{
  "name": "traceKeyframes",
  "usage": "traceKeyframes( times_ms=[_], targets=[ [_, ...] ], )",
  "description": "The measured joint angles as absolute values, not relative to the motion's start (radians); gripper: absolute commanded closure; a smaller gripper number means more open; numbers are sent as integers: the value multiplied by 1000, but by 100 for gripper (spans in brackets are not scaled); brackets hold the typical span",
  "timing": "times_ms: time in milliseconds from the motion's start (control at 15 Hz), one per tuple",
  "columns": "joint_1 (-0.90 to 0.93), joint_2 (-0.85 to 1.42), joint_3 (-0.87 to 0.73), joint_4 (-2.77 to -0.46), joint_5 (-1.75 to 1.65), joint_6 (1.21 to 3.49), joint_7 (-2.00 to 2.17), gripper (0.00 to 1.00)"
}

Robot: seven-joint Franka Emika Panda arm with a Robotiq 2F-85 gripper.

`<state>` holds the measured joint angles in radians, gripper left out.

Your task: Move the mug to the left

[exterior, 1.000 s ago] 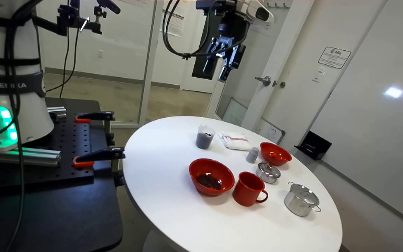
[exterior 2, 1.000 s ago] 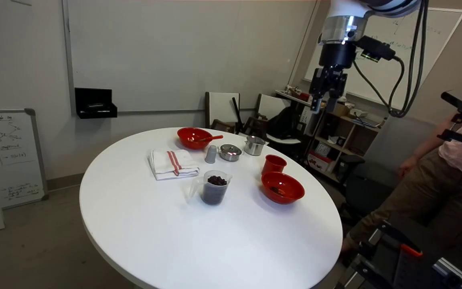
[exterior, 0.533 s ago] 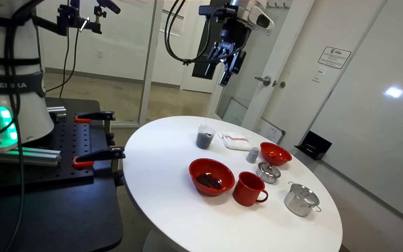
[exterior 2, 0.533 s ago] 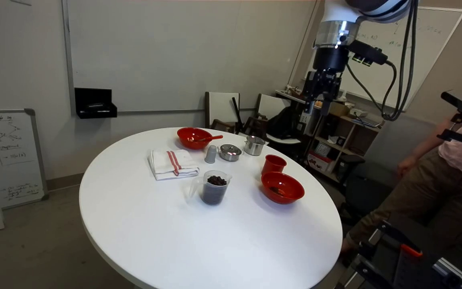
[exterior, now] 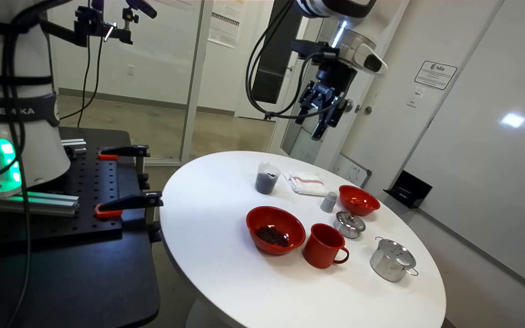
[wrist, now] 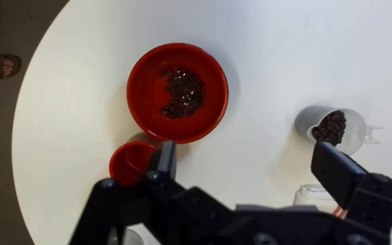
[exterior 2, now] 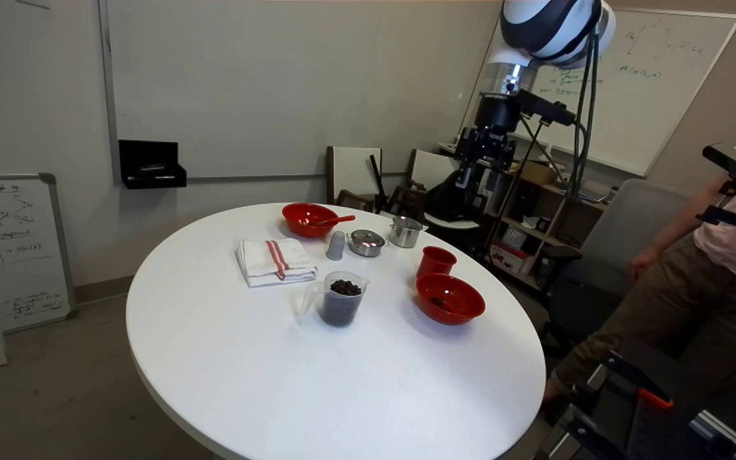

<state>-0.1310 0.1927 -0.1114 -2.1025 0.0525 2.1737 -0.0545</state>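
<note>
Lower and farther to the right in an exterior view than half a second earlier, the pincer (exterior: 309, 127) had travelled together with the arm (exterior: 351, 38), while the mug (exterior: 321, 250) had kept its spot on the white bench (exterior: 212, 205). The pincer's two fingers (wrist: 333, 168) stood wide apart, up in the air over the bench and well apart from the mug. Red and upright, the mug sat just beside a red bowl (exterior: 258, 219) with dark beans (exterior: 271, 236) in the bottom, its handle (exterior: 347, 255) pointing away from that bowl. Whether mug and bowl touched, I could not tell. One finger covered part of the mug in the wrist view. Farther across stood a small lidded pot (exterior: 349, 226) and, nearer the bench's edge, a bigger pot (exterior: 389, 264). Just beside the small pot was a grey cup (exterior 2: 336, 246), and near that a second red bowl (exterior 2: 296, 217) with a spoon (exterior 2: 342, 219) lying over its rim. A clear jug (exterior 2: 340, 308) of dark beans stood near a folded white towel (exterior 2: 259, 259) with red stripes. Part of a person (exterior 2: 662, 306) showed next to the bench in an exterior view, and a sandalled foot (wrist: 2, 66) beyond its edge in the wrist view.
</note>
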Motion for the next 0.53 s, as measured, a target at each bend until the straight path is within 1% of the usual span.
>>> traceKeyframes(
  times_ms=[333,533],
  targets=[
    [-181,363,-120,-1990,94,2275,-55,0],
    [-194,491,-119,-1889,104,2283,-51,0]
  ],
)
